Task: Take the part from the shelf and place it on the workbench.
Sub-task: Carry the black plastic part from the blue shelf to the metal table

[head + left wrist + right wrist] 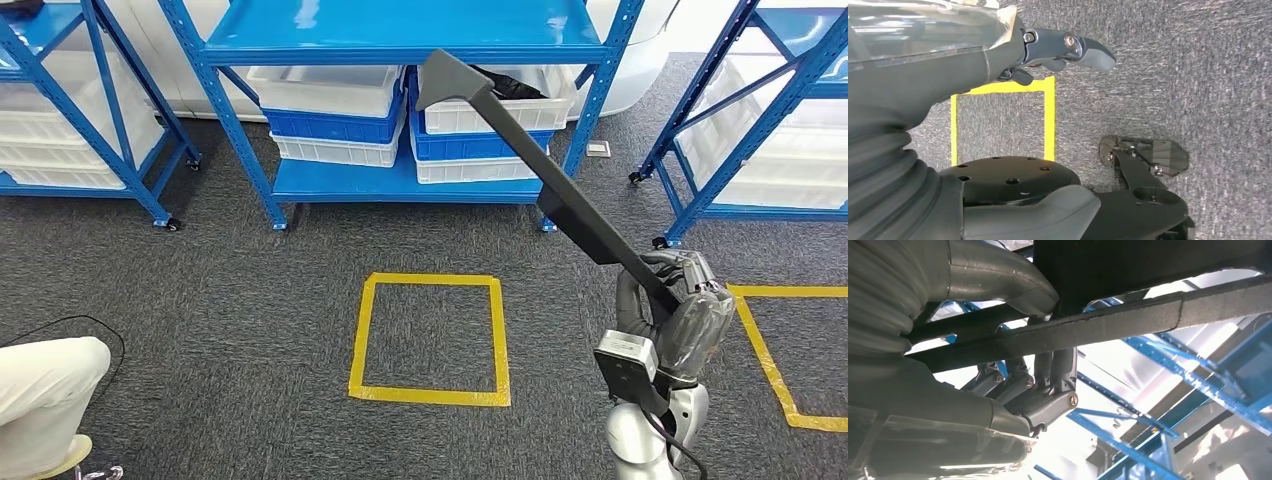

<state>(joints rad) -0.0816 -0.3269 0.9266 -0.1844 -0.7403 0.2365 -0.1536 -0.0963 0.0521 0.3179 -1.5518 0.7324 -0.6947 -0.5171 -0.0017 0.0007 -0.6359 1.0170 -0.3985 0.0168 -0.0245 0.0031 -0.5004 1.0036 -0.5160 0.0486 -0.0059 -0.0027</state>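
The part [560,190] is a long black bar with a wider flared end. It slants from my right hand [690,300] up toward the middle blue shelf [400,45], clear of the bins. My right hand grips the bar at its lower end, fingers wrapped around it. In the right wrist view the bar [1128,315] crosses close in front of the camera, with the fingers [1048,390] curled over it. My left hand [1068,50] hangs above the carpet with its thumb stretched out and nothing in it.
White and blue bins [330,115] are stacked on the middle shelf's lower level. More blue racks stand at the left [90,120] and right [760,130]. Yellow tape squares [430,335] mark the grey carpet. A person's leg [45,385] is at the lower left.
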